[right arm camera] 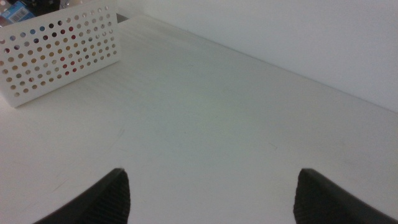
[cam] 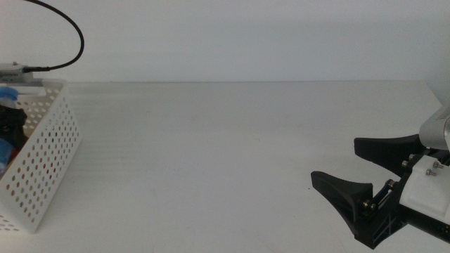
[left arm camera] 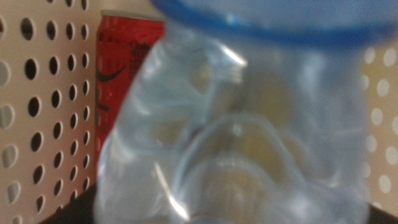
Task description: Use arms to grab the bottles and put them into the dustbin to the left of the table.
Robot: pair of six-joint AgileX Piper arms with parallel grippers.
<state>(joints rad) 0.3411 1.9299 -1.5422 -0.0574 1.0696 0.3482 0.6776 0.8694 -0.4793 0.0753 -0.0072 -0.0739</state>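
The white dustbin (cam: 46, 161) with round holes stands at the table's left edge, and my left arm (cam: 10, 121) reaches down inside it as a dark shape. In the left wrist view a clear water bottle (left arm camera: 249, 124) with a blue rim fills the picture, very close and blurred. Behind it a red soda can (left arm camera: 121, 68) stands against the dustbin's wall (left arm camera: 37, 93). The left jaws are hidden behind the bottle. My right gripper (cam: 335, 161) hangs open and empty over the table's near right part, far from the dustbin (right arm camera: 62, 53).
The white table (cam: 225, 154) stretches bare between the dustbin and the right gripper (right arm camera: 211, 180). A black cable (cam: 67, 28) loops above the dustbin at the far left. A white wall rises behind the table's back edge.
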